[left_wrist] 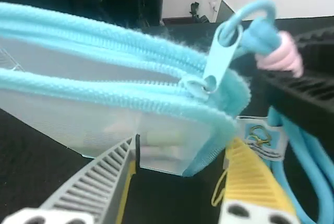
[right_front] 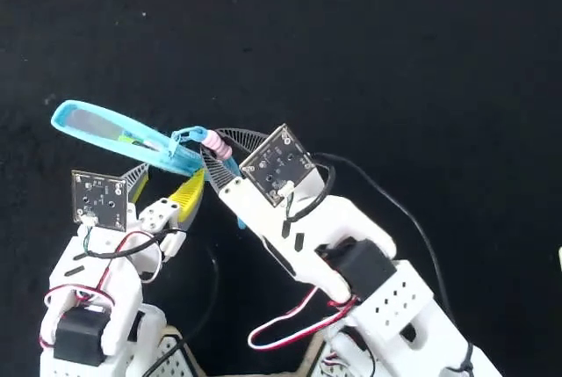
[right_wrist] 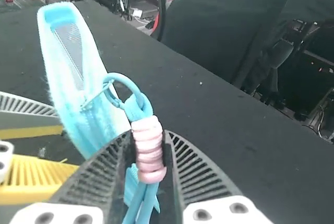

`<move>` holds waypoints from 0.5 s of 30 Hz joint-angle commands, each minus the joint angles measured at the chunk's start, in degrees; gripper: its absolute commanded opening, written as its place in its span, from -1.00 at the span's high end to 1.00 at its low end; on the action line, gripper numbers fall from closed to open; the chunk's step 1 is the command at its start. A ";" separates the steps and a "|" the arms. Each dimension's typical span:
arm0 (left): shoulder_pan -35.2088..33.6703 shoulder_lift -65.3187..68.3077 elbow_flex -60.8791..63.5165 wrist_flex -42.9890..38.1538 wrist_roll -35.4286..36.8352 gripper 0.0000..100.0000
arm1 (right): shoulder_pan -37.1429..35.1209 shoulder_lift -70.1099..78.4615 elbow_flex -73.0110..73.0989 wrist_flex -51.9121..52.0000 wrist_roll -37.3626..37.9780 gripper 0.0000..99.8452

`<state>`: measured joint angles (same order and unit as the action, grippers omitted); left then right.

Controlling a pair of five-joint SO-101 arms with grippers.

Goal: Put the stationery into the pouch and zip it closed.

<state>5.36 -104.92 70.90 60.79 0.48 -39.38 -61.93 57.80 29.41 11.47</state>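
1. Pouch (right_front: 176, 160) hangs by its pull cord from the right gripper, above the left part of the black table (right_front: 395, 69), with its long mouth facing up and gaping.
2. Stationery seems to be inside already: a yellow-green sliver (right_front: 129, 138) shows within the mouth in the high view, and I see nothing loose on the table.
3. Zipping is what is left. The slider (left_wrist: 204, 83) sits at the end nearest the arms, and the two rows of zip teeth (left_wrist: 104, 98) run apart from it, so I judge the zip not yet drawn.
4. Left gripper (left_wrist: 182, 153) has its grey and yellow ribbed fingers on either side of the pouch's near end, but is wide open and does not pinch that end.
5. Right gripper (right_wrist: 147, 138) has its dark ribbed fingers clamped narrowly on the pink coil (right_wrist: 148, 151) of the pull cord.
6. A blue loop (right_wrist: 122, 85) ties that coil to the flat pull tab (left_wrist: 222, 51).
7. Pouch walls are a pale, see-through mesh, soft and slack, edged with fuzzy sky-blue fabric tape. The coil looks like wound rubbery cord, ridged and round.
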 commanded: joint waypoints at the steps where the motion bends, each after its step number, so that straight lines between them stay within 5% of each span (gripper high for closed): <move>1: 4.88 0.35 -0.04 -1.49 0.35 0.47 | -0.26 -0.92 1.36 -4.75 0.44 0.98; 8: 4.00 0.35 9.10 -11.87 0.00 0.47 | -4.84 -1.01 2.24 -3.52 0.79 0.98; 15: 1.80 0.35 10.42 -12.84 -0.09 0.47 | -6.07 -1.10 2.33 -2.99 0.97 0.98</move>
<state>8.79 -104.31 81.71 49.63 0.48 -44.40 -61.93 60.62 26.24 11.82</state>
